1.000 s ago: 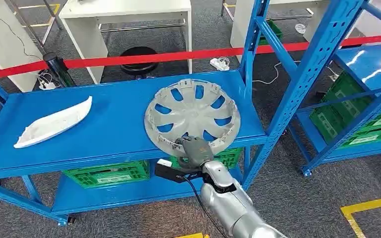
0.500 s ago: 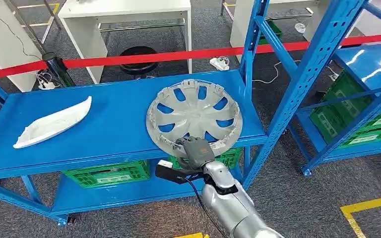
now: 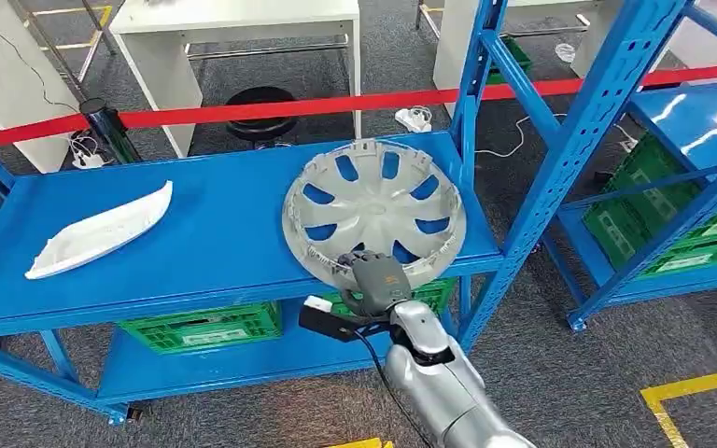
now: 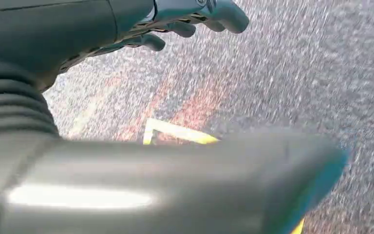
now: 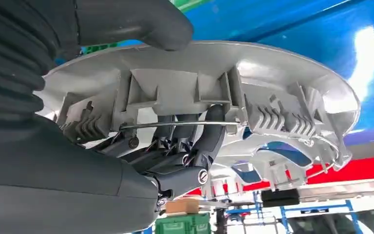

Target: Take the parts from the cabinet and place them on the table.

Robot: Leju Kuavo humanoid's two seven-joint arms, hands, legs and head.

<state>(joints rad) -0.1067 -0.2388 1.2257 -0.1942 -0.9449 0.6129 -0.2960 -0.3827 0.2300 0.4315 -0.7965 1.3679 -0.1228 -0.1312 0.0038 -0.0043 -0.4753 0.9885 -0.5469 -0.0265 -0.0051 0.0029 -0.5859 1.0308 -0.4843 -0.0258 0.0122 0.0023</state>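
Head view: right hand (image 3: 374,277) grips hubcap's (image 3: 373,210) near rim, seemingly lifted off shelf (image 3: 196,233).

i find no legible text, brand, number or sign in my views. the green crates (image 3: 203,327) under the blue shelf (image 3: 196,224) carry pale label panels, but their print is too small for me to read. the hubcap (image 3: 373,210) shows no readable marking on its inner side.

Silver arm (image 3: 439,383), grey ribbed cover (image 5: 9,73), dark fingers (image 5: 185,161)
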